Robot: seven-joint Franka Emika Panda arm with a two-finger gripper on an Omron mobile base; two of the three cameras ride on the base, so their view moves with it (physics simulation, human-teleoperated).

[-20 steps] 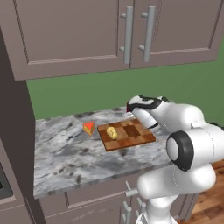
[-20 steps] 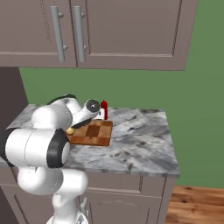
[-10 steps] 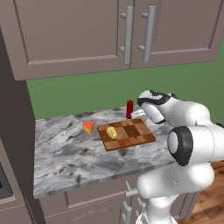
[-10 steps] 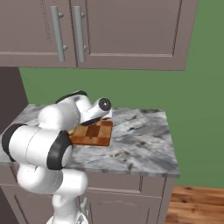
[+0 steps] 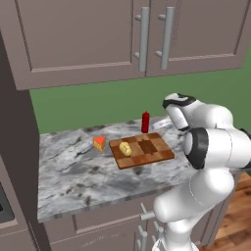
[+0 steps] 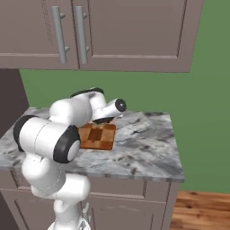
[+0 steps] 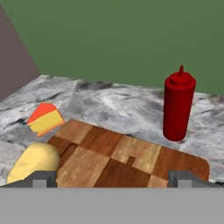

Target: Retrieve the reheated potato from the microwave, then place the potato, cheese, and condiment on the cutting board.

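Observation:
The pale-yellow potato (image 5: pixel 126 148) (image 7: pixel 34 162) lies on the left part of the checkered cutting board (image 5: pixel 147 151) (image 7: pixel 127 157) (image 6: pixel 98 137). An orange cheese (image 5: pixel 99 143) (image 7: pixel 45 119) wedge rests on the counter just left of the board. The red condiment (image 5: pixel 145 122) (image 7: pixel 178 107) bottle stands upright on the counter behind the board. My gripper (image 7: pixel 113 180) is open and holds nothing; it hangs low at the board's right end and looks across it, with the bottle ahead to the right. The microwave is out of view.
The grey marble counter (image 5: pixel 73 176) ends at a right edge (image 6: pixel 176 148) beside the green wall. Brown wall cabinets with long handles (image 5: pixel 142 37) hang overhead. A tall dark unit (image 5: pixel 19 127) bounds the counter on the left.
My hand has drawn back from over the board towards its right end, and the red bottle has come out from behind it. The potato, cheese and board have not moved.

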